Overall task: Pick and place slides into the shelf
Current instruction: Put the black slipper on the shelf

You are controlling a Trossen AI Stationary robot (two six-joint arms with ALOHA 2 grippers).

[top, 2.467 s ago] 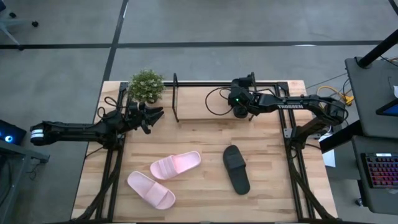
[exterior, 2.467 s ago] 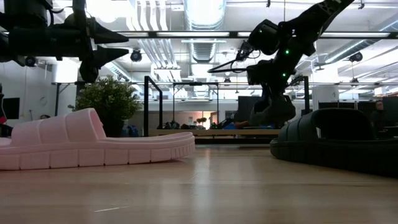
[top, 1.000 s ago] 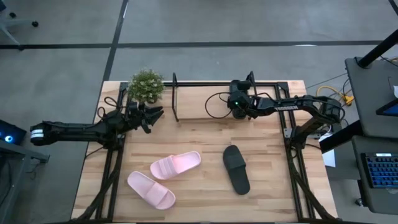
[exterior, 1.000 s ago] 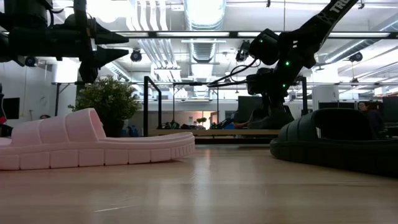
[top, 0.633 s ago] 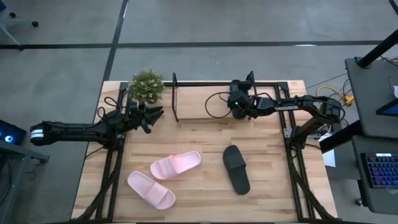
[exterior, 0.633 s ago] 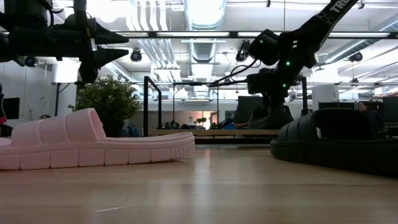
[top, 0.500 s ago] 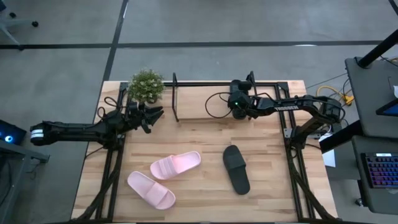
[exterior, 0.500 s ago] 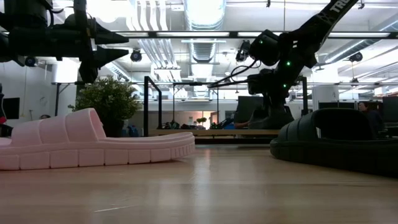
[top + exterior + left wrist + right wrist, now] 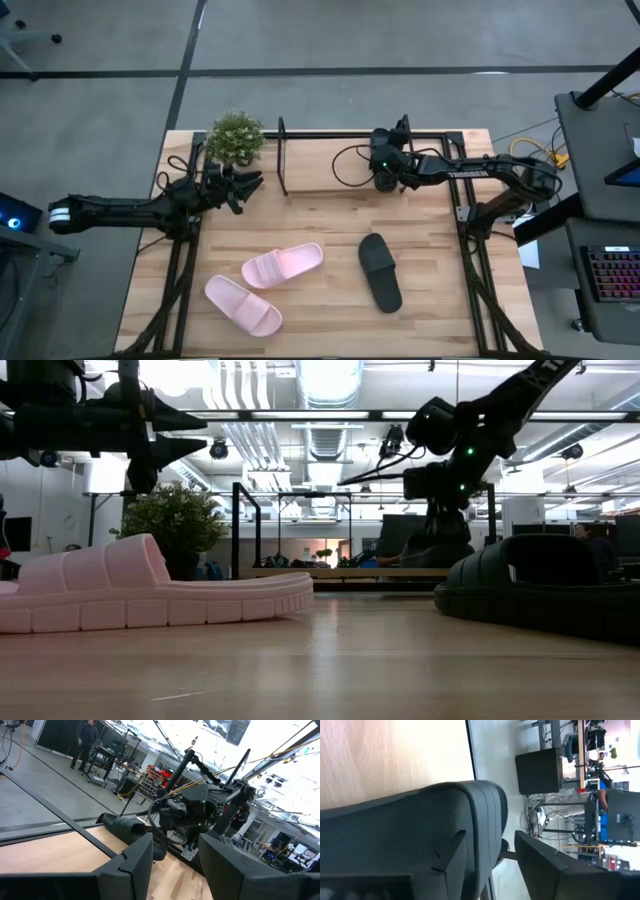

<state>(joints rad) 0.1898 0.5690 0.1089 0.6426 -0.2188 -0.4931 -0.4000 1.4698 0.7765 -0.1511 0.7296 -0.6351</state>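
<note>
Right gripper (image 9: 384,180): over the shelf (image 9: 330,165) at the table's back edge; fingers parted, one on each side of the strap of a black slide (image 9: 410,835) lying on the board
Left gripper (image 9: 252,183): raised beside the plant (image 9: 235,137); fingers apart, empty
Other slides: second black slide (image 9: 381,271) and pink pair (image 9: 262,285) on the tabletop, well apart from both grippers

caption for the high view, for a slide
Right gripper over the shelf; two pink slides and one black slide on the table.
</note>
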